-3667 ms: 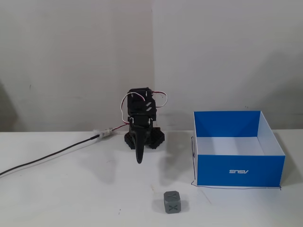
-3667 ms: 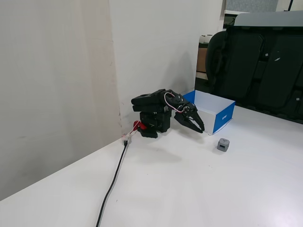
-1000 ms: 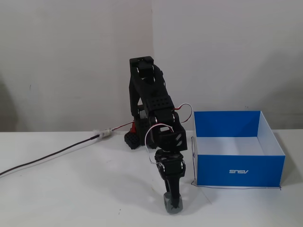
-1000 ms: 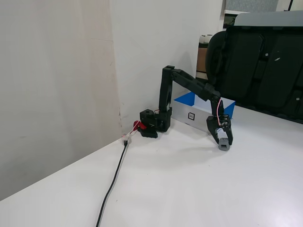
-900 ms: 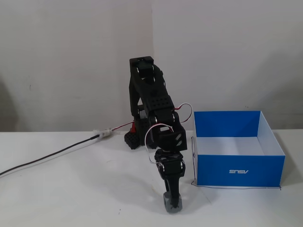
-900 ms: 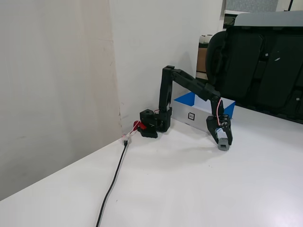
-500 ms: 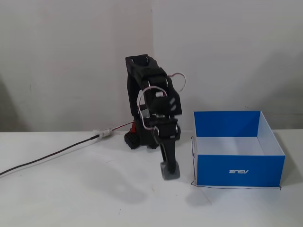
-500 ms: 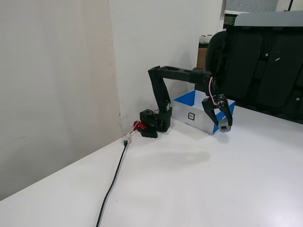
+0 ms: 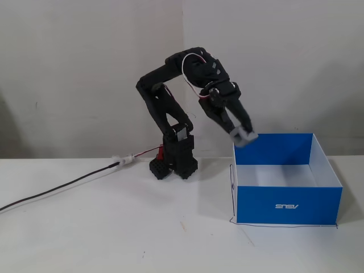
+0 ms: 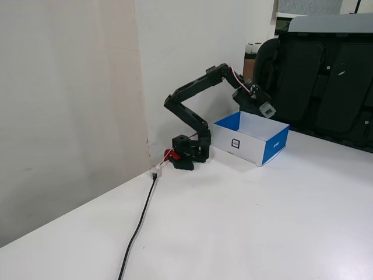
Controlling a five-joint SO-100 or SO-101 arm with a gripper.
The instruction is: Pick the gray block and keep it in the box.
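Both fixed views: hand [image 9: 244,135] grips the tilted gray block [image 10: 267,109] above the box [image 9: 289,205].

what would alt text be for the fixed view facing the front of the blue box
A black robot arm reaches right and holds a small gray block in its gripper just above the left rear corner of a large open blue cardboard box with a white interior. Both stand on a white table, and a dark cable trails left from the arm's base.
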